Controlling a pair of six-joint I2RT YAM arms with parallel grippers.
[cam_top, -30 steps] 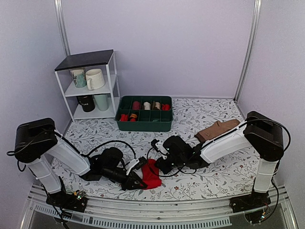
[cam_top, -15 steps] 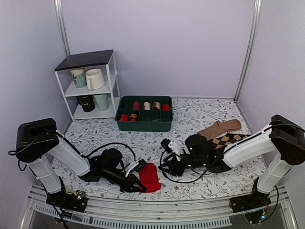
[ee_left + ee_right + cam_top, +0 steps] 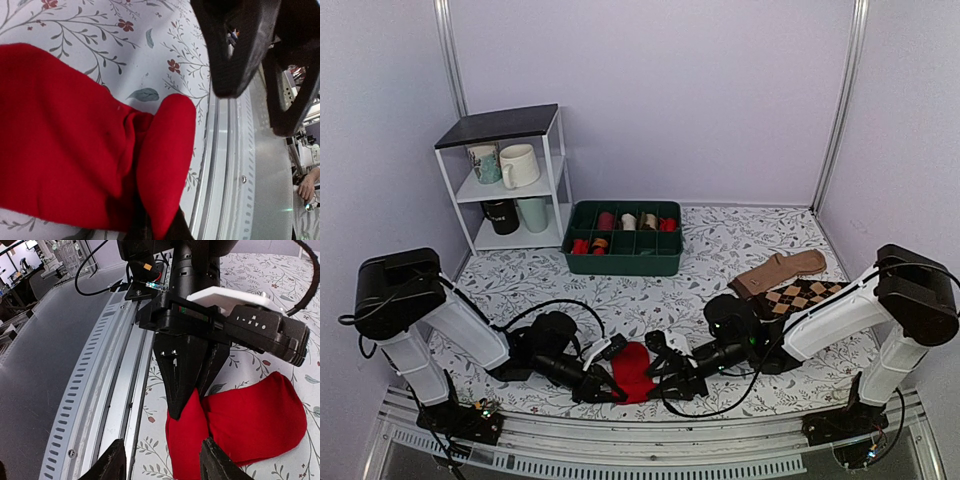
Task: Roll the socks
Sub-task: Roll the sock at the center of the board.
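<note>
Robot lab test cell dressed w/ home props. Evidence: plain lilac panel walls [image 3: 700, 100] framed by silver aluminium posts [image 3: 840, 110]. Slotted metal mounting rail [image 3: 620, 463] runs along the near table edge, w/ black-and-white left arm [image 3: 470, 330] & right arm [image 3: 825, 315] bolted there, cables loose. Props: floral-print table cover [image 3: 750, 235], small black-topped white shelf rack [image 3: 500, 125] w/ ceramic mugs [image 3: 519, 165], dark green divided plastic bin [image 3: 620, 264]. Right wrist view: blurry equipment benches [image 3: 30, 260] beyond the rail.

My left gripper [image 3: 158, 232] shows only as dark fingertips pinched on a folded lobe of the bright red fabric socks [image 3: 65, 145]. Under the socks lies the white leaf-and-flower printed tablecloth [image 3: 100, 35]. Beyond the socks' fold hangs the right gripper [image 3: 255, 112], its black fingers apart, over the grey metal table rail [image 3: 225, 165].
</note>
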